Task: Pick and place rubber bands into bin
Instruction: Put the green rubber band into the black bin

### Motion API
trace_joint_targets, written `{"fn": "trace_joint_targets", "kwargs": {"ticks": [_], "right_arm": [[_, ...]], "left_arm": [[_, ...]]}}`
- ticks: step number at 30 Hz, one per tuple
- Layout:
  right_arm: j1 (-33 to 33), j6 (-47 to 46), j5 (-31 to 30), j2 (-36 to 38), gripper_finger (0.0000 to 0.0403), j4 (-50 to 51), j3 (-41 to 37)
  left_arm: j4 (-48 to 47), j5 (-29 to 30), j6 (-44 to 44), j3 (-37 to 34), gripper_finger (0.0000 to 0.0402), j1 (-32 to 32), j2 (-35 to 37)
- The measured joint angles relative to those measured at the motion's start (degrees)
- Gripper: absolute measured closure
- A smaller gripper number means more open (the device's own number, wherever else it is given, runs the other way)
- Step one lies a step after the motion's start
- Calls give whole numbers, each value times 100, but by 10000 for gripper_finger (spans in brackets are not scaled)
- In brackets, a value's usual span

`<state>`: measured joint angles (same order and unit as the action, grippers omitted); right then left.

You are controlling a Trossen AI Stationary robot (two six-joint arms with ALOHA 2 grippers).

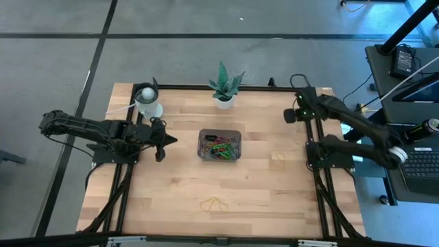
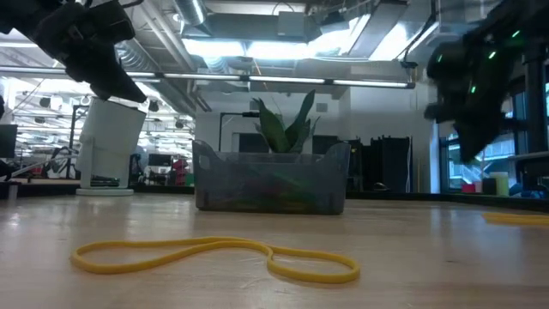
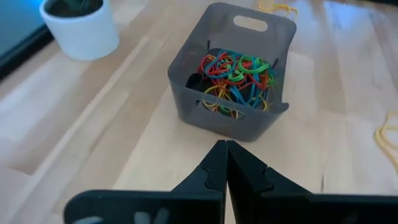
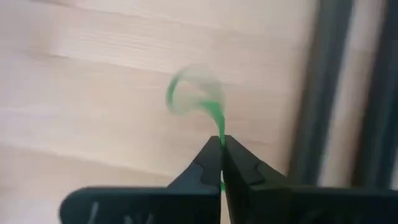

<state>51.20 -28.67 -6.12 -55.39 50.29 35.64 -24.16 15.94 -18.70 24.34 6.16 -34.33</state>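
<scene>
Right wrist view: your right tool (image 4: pixel 221 144) pinched a green rubber band (image 4: pixel 194 93); left tool (image 3: pixel 225 149) closed, empty, near bin (image 3: pixel 233 121).

Dark grey bin (image 3: pixel 231 93), green rubber band (image 4: pixel 194 93), yellow band (image 2: pixel 214 256)

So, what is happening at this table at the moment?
The robot is collecting rubber bands into the bin at the table's middle, which already holds many coloured ones. The right gripper, near the table's right edge, is shut on a green rubber band. The left gripper is shut and empty, pointing at the bin. Yellow bands lie loose on the table.
</scene>
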Motion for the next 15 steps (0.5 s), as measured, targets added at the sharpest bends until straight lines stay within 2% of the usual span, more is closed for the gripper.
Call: {"fn": "trace_joint_targets", "kwargs": {"ticks": [4, 8, 11, 15], "right_arm": [[-912, -832, 52, 927, 402, 38, 8], [-1918, -1688, -83, 1402, 402, -305, 51], [-2641, -2123, -523, 1335, 403, -579, 261], [-3372, -2220, -987, 841, 403, -1107, 704]], "left_arm": [[2, 18, 533, 0, 400, 2, 0], [23, 195, 961, 0, 400, 2, 8], [258, 259, 1141, -47, 400, 0, 101], [1553, -71, 1309, -583, 400, 0, 378]]}}
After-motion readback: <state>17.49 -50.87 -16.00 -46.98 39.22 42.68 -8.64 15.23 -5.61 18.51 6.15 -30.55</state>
